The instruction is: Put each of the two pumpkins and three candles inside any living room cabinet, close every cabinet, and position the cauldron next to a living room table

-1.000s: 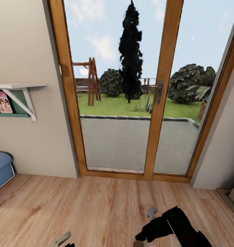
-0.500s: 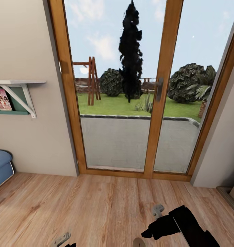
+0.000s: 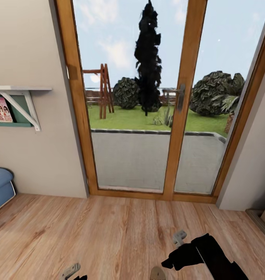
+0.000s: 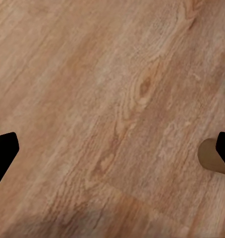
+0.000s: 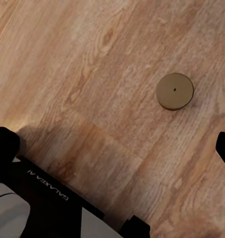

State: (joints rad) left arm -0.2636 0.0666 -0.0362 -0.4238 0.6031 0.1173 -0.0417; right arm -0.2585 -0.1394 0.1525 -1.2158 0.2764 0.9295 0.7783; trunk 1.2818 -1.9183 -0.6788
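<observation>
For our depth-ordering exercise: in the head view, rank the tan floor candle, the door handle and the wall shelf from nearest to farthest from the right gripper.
1. Tan candle: on the floor just beside the right gripper.
2. Door handle: straight ahead, on the glass door's frame.
3. Wall shelf: far off to the left, on the beige wall.

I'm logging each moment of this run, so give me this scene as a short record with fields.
facing: glass patio door with wooden frame, garden beyond
floor: wooden planks
left wall: white bracket shelf with a pink book
left edge: blue seat
on floor: small tan candle, nothing touching it
right gripper: open, empty
left gripper: open, empty
</observation>
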